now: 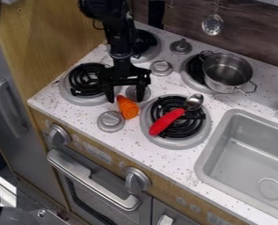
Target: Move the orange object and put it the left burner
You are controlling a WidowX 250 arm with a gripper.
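Okay, so we're counting four burners (87,80), four knobs (111,121) on top of the worktop (165,158), and one sink (207,151) set into it. Then we've got one pot (226,72), one red-handled spoon (166,121), one hanging slotted spoon (212,25) and one orange object (128,108).

Look at this speckled white stovetop (132,141): see an orange object (128,108) left of the near-right burner (182,130), a red-handled spoon (167,121) across it, a metal pot (226,74) on the far-right burner (192,81)!

The right edge cuts off the sink (209,151)
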